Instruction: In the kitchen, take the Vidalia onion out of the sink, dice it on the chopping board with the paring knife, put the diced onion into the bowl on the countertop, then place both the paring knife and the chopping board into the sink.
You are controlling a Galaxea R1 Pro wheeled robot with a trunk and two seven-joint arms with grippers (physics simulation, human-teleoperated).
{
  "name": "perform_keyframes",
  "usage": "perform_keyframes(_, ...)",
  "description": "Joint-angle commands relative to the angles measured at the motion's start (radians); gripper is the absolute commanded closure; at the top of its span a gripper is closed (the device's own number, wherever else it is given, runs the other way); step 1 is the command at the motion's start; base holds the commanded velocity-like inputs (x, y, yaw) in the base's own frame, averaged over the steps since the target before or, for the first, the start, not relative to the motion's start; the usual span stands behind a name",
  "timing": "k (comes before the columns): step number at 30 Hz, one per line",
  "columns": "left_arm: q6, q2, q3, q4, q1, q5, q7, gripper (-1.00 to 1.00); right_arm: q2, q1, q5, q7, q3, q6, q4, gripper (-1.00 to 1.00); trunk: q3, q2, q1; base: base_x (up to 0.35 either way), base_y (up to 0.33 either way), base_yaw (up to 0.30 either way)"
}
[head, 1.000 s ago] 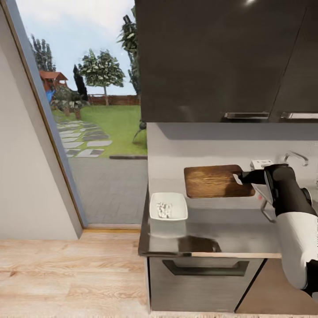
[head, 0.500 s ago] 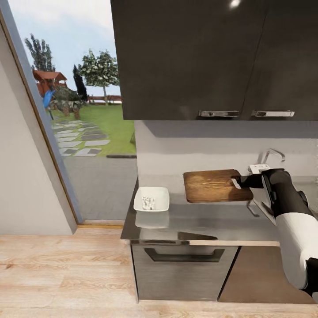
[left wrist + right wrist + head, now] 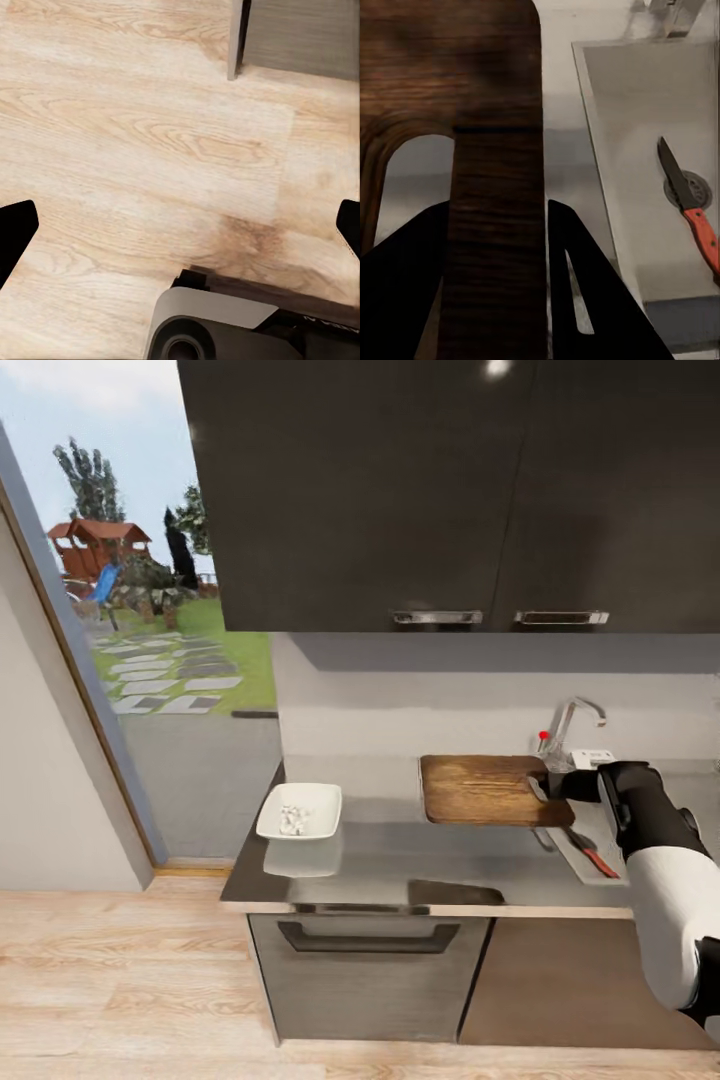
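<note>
The smooth grey, slightly reflective tabletop point(image 3: 400, 860) runs from its left end by the window to the rectangular stainless-steel sink point(image 3: 590, 840) at its right end, under a chrome tap with a red knob point(image 3: 570, 725). The dark brown wooden chopping board point(image 3: 485, 788) hangs level above the tabletop's rear edge, its slotted handle end toward the sink. The right hand point(image 3: 553, 788) is clamped on that handle end; in the right wrist view the right hand's point(image 3: 499, 277) two dark fingers pinch the bar of wood beside the slot hole. The shallow white squarish bowl point(image 3: 298, 810) stands near the tabletop's left end and holds pale diced onion pieces point(image 3: 292, 820). The paring knife with the red handle and short dark blade point(image 3: 688, 201) already lies in the basin, its blade over the round drain point(image 3: 694, 189).

Step in hand: the last one, carrying the board to the sink. The next move, as judged, calls for shifting the board rightward past the basin's rim, lowering it clear of the tap, then releasing it. The left hand point(image 3: 180, 240) hangs over pale wooden floor point(image 3: 135, 127), its fingers spread wide and holding nothing.
</note>
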Motion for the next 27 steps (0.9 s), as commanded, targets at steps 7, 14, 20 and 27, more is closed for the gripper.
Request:
perform_keyframes(7, -0.006, -0.001, -0.008, 0.005, -0.002, 0.005, 0.002, -1.0, -0.027, -0.001, 0.004, 0.005, -0.023, -0.008, 0.029, 1.0, -0.002, -0.003, 0.001, 0.0, -0.339, 0.0)
perform_keyframes(14, -0.006, 0.0, -0.008, 0.005, -0.002, 0.005, 0.002, -1.0, -0.026, -0.001, 0.003, -0.176, -0.224, -0.07, 0.073, 1.0, -0.002, -0.003, 0.001, 0.0, -0.306, 0.0)
perform_keyframes(20, -0.006, 0.001, -0.008, 0.005, -0.002, 0.005, 0.002, -1.0, -0.019, -0.001, 0.001, -0.282, -0.255, -0.119, 0.1, 1.0, -0.002, -0.003, 0.001, 0.0, -0.035, 0.0)
perform_keyframes(27, -0.006, 0.001, -0.008, 0.005, -0.002, 0.005, 0.002, -1.0, -0.012, -0.001, -0.002, -0.392, -0.262, -0.126, 0.111, 1.0, -0.002, -0.003, 0.001, 0.0, -0.001, 0.0)
